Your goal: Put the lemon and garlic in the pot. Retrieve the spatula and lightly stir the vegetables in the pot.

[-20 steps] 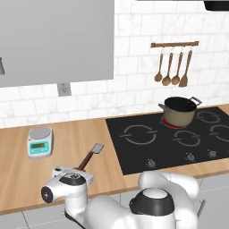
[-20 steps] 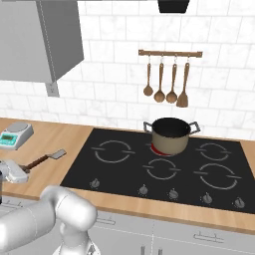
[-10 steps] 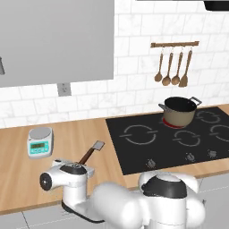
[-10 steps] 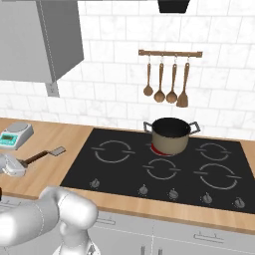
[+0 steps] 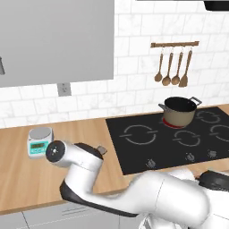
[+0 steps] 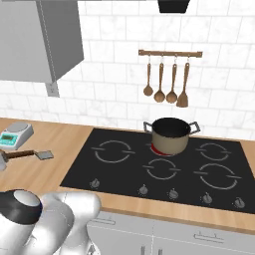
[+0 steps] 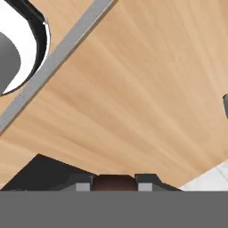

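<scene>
**Jaws closed on spatula handle at left end of desk**

While the arm bends low over the wooden desk (image 5: pixel 18 188), the jaws are shut on the dark brown handle of the spatula (image 6: pixel 31 155); in the hand view the handle end sits squeezed between the two fingertips (image 7: pixel 82 183) at 6 o'clock. From the right base view the spatula lies near the 9 o'clock edge, its square grey blade pointing toward the black hob (image 6: pixel 164 167) and well apart from it. From the left base view only the blade tip is visible, just past the arm's wrist, the rest being hidden. The pot (image 5: pixel 179 111) stands on the hob's back burner over a red ring, at about 2 o'clock in that view, far from the spatula; its contents cannot be made out. A small kitchen scale (image 5: pixel 40 141) sits on the desk at 9 o'clock. Wooden utensils (image 6: pixel 166 83) hang from a wall rail above the pot.
</scene>
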Available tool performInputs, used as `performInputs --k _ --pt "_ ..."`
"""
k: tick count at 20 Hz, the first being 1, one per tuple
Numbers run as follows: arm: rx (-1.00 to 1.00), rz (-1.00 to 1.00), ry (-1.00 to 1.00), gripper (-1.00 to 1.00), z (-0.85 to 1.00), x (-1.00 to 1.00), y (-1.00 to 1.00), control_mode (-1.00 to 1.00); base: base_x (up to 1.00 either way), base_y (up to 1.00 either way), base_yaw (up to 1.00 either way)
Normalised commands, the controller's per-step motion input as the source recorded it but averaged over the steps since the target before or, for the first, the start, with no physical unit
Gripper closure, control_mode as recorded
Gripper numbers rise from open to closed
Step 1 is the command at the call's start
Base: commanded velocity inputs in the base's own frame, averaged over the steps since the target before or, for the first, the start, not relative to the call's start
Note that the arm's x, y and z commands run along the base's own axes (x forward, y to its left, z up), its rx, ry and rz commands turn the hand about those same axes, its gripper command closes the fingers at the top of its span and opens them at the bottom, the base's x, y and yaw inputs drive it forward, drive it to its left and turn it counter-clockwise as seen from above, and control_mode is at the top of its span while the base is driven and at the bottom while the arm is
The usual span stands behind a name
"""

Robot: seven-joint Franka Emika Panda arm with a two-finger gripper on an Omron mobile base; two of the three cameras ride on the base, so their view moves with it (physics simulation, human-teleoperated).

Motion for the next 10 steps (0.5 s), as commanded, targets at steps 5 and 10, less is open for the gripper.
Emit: performInputs --k 5,10 --pt "0.74 -0.24 0.16 1.00 1.00 -0.52 -0.87 -1.00 0.00 0.00 0.00" --pt "0.73 -0.42 0.34 1.00 1.00 -0.13 -0.81 -1.00 0.00 0.00 0.00"
